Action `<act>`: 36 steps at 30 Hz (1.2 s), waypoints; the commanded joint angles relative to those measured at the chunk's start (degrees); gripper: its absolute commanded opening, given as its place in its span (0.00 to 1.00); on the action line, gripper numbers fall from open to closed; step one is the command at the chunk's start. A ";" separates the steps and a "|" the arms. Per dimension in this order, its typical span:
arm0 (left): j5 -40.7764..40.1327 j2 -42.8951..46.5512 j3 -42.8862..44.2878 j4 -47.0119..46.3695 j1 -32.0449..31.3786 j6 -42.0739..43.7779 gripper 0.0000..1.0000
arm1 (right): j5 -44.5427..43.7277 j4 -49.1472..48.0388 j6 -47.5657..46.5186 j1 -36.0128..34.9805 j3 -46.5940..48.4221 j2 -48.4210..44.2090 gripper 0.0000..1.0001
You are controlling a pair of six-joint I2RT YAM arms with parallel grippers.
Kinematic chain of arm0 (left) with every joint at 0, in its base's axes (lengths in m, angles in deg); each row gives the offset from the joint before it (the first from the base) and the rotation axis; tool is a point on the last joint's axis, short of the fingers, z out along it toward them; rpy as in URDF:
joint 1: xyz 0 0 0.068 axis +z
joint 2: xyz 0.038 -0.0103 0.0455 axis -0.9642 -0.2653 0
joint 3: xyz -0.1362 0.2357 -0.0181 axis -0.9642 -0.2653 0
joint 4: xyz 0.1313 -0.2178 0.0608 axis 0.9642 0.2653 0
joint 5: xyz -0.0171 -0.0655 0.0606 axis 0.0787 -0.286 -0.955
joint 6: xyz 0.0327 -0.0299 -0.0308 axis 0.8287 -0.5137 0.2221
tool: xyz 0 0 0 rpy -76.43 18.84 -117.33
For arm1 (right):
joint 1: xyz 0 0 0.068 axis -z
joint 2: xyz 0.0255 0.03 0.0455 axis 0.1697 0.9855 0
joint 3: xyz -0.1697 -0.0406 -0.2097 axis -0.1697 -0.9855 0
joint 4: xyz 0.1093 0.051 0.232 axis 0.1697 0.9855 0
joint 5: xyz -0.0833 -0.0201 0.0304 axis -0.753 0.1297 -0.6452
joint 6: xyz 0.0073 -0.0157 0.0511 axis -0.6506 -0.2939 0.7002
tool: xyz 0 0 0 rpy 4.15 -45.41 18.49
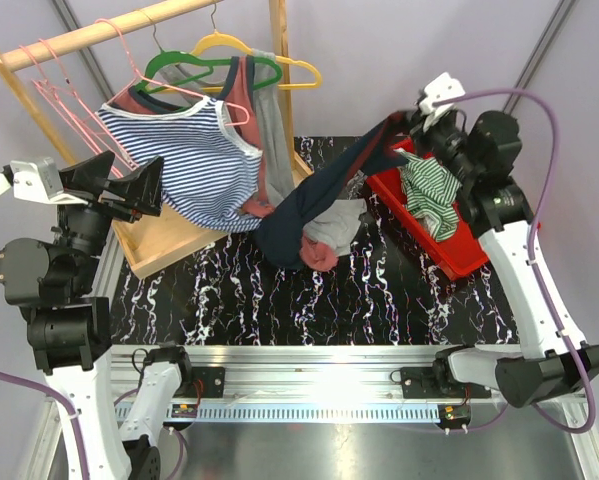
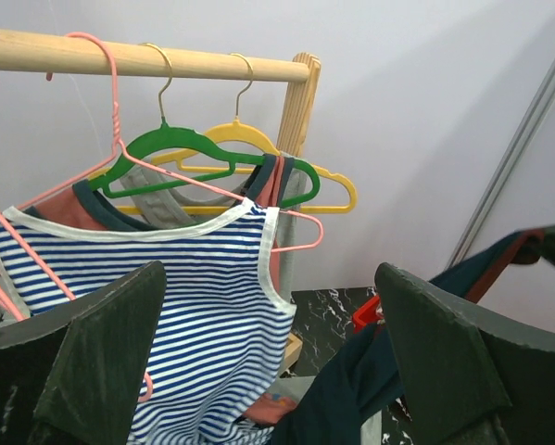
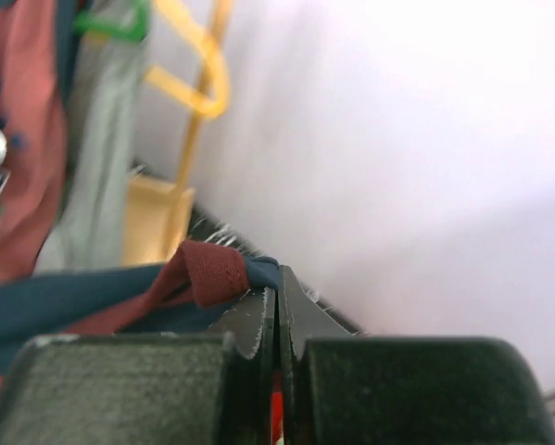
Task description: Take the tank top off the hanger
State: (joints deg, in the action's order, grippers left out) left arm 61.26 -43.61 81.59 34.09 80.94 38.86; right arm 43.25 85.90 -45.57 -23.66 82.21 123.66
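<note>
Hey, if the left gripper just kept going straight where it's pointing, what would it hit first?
Most likely the striped tank top, which hangs right ahead of the left gripper and its open jaws, though depth is hard to judge.

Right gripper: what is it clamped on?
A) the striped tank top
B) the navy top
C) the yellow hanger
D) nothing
B: in the right wrist view the right gripper is shut on the maroon-edged strap of the navy top, and in the top view the cloth stretches away from it.
</note>
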 commanded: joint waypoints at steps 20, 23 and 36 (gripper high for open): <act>2.58 -1.54 0.20 -4.36 0.18 0.04 0.99 | -13.25 -10.86 2.32 11.95 33.08 11.72 0.00; 2.49 -1.71 0.38 -4.45 0.26 0.12 0.99 | -13.51 -10.25 1.27 12.48 37.38 13.57 0.00; 2.58 -2.33 0.73 -4.54 0.18 0.48 0.99 | -15.00 -6.11 -1.81 17.67 61.83 26.40 0.00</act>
State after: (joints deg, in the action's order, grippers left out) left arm 62.59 -45.44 81.59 32.45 80.94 38.91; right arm 29.98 82.62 -45.46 -6.75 139.41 148.90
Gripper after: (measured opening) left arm 0.988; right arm 0.011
